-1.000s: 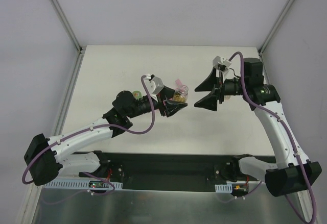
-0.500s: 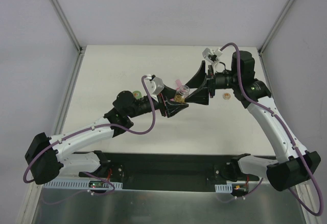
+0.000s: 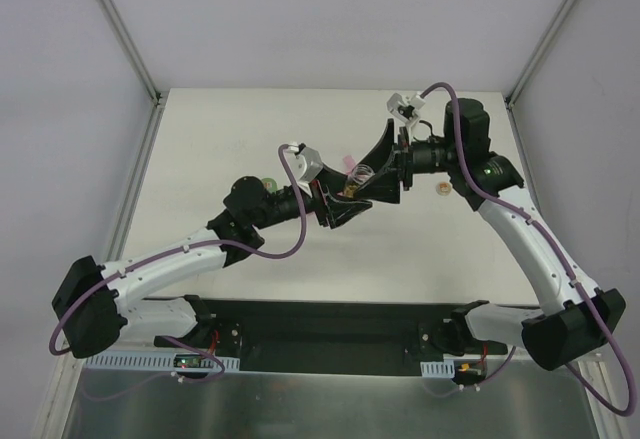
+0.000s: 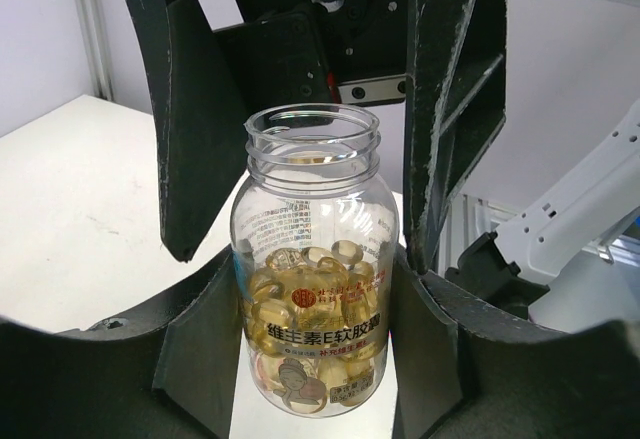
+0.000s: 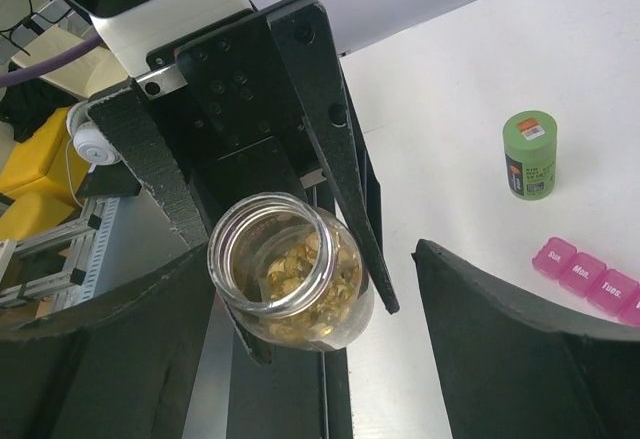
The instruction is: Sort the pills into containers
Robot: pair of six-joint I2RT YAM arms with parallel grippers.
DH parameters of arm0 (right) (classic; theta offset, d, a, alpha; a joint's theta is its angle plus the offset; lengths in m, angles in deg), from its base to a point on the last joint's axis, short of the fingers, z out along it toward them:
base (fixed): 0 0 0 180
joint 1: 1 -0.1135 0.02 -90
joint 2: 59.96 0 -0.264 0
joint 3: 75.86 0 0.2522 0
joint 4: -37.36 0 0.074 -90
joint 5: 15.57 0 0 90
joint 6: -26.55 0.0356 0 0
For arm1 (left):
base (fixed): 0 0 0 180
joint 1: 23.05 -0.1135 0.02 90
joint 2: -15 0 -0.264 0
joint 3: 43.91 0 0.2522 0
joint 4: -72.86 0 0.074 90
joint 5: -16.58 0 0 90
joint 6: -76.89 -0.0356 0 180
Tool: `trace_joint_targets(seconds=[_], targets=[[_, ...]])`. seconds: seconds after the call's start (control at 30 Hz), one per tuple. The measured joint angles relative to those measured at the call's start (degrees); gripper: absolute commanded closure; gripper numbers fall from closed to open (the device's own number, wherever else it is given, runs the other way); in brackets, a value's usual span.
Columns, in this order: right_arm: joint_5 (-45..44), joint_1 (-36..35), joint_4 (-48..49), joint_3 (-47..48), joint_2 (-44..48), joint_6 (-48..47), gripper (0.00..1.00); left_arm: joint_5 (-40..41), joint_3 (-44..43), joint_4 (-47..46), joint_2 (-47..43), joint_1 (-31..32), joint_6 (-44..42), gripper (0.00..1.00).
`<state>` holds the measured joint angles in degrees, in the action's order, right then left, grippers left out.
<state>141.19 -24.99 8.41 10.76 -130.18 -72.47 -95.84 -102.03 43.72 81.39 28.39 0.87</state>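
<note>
My left gripper (image 3: 345, 206) is shut on a small clear bottle (image 3: 358, 179) and holds it above the table with its mouth open and uncapped. Yellow-amber pills (image 4: 312, 284) fill its lower half; they also show through its mouth in the right wrist view (image 5: 295, 259). My right gripper (image 3: 380, 171) is open, with one finger on each side of the bottle's neck (image 4: 312, 144). In the right wrist view the bottle (image 5: 290, 274) sits close to the left finger (image 5: 110, 349). The pink pill organizer (image 5: 590, 281) lies on the table, its lids down, mostly hidden in the top view.
A green bottle with a green cap (image 5: 530, 154) stands on the table near the organizer, and shows behind my left arm (image 3: 268, 183). A small round cap-like disc (image 3: 438, 190) lies on the table under my right arm.
My right gripper has swung left to the bottle and now straddles its neck. My left gripper still holds the bottle in about the same place.
</note>
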Motion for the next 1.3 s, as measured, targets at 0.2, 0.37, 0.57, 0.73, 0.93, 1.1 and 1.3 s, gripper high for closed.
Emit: trace_joint_targets(seconds=[0.2, 0.37, 0.57, 0.73, 0.93, 1.1, 1.3], targets=[[-0.61, -0.39, 0.13, 0.22, -0.48, 0.04, 0.44, 0.35, -0.39, -0.46, 0.87, -0.02, 0.9, 0.99], [-0.7, -0.39, 0.55, 0.52, -0.55, -1.29, 0.64, 1.6, -0.44, 0.07, 1.11, -0.09, 2.58, 0.86], [-0.92, -0.46, -1.16, 0.85, -0.55, -3.3, 0.66, 1.9, -0.31, 0.2, 1.09, -0.04, 2.75, 0.63], [-1.38, -0.85, -2.51, 0.85, -0.55, -4.59, 0.67, 1.9, 0.52, 0.42, 0.35, 0.0, 2.75, 0.5], [-1.62, -1.31, -3.89, 0.85, -0.55, -5.75, 0.68, 1.77, 0.72, 2.12, -0.72, 0.0, 2.75, 0.36], [-2.12, -1.18, -4.9, 1.07, -0.55, -6.88, 0.69, 0.96, 0.72, 3.37, -1.99, 0.0, 2.82, 0.31], [-2.36, -1.18, -7.76, 1.36, -0.57, -8.72, 0.69, -0.7, 0.7, 5.66, -2.6, -0.02, 2.29, 0.3]])
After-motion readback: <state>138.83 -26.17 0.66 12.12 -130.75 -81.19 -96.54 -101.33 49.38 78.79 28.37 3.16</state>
